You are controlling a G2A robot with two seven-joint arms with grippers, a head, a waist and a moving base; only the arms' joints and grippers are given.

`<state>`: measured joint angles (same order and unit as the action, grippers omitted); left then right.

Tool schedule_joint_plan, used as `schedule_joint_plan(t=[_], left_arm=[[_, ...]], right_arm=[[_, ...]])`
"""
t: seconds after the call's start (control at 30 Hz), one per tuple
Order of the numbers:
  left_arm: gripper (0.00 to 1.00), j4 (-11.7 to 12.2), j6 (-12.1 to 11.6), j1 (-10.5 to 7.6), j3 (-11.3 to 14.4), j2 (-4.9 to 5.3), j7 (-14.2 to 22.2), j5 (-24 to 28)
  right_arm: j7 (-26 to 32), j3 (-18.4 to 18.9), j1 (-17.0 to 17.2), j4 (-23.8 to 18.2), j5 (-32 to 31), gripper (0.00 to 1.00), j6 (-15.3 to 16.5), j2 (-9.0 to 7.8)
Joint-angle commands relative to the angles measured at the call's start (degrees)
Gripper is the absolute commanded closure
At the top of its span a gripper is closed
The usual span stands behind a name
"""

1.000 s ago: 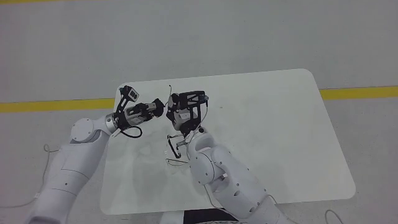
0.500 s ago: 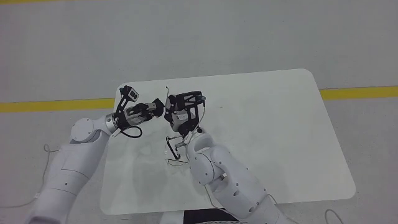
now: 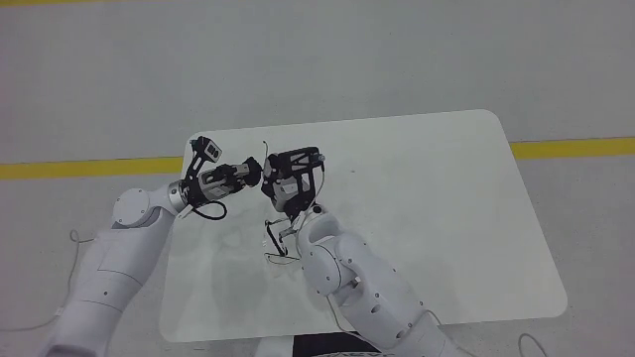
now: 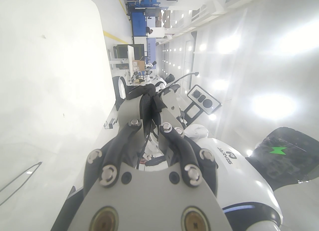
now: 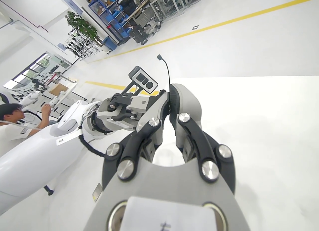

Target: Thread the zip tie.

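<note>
White table (image 3: pixel 427 208) on a pale floor with yellow lines, workshop racks way off behind. Both arms are met above the table's far-left part, well off the surface. The right gripper (image 5: pixel 170 108) is seen pressed together on the zip tie (image 5: pixel 167 75), a thin black strap that stands up out of the fingertips and ends in its little square head. The left gripper (image 4: pixel 153 93) is parked just beside it, tip to tip. It looks pinched shut on the same strap too, with a length of it running back between its fingers (image 4: pixel 129 110) toward the palm.

Step in hand, as judged: the tie is held up by 2 grippers, but nothing is threaded yet, since the head is seen sticking up free. So it's early going. Next, the tail would have to be bent round and fed into the head's slot. That calls for the head to be kept steady by 1 gripper and for very fine aiming, as the strap looks floppy.

Hard to make out: the tail tip is hidden behind the left gripper, the slot is too small to be read, and whether the 2 sets of pads touch can't be told. A 2nd looped black strap (image 3: pixel 276 241) is lying on the table below, untouched.
</note>
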<state>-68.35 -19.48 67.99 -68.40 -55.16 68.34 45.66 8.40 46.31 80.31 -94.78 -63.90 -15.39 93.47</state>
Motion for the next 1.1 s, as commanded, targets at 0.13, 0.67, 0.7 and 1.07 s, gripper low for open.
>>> schedule_joint_plan(t=[0.13,0.67,0.7,1.07], left_arm=[[1.00,0.0,0.0,0.00,0.0,0.00,0.0,0.0],[1.00,0.0,0.0,0.00,0.0,0.00,0.0,0.0],[1.00,0.0,0.0,0.00,0.0,0.00,0.0,0.0],[1.00,0.0,0.0,0.00,0.0,0.00,0.0,0.0]], right_arm=[[0.2,0.0,0.0,0.0,0.0,1.00,0.4,0.01],[0.8,-0.1,0.2,0.3,-0.4,1.00,0.9,0.00],[0.8,-0.1,0.2,0.3,-0.5,0.72,0.8,0.01],[0.4,-0.1,-0.7,0.1,-0.5,0.63,0.9,0.20]])
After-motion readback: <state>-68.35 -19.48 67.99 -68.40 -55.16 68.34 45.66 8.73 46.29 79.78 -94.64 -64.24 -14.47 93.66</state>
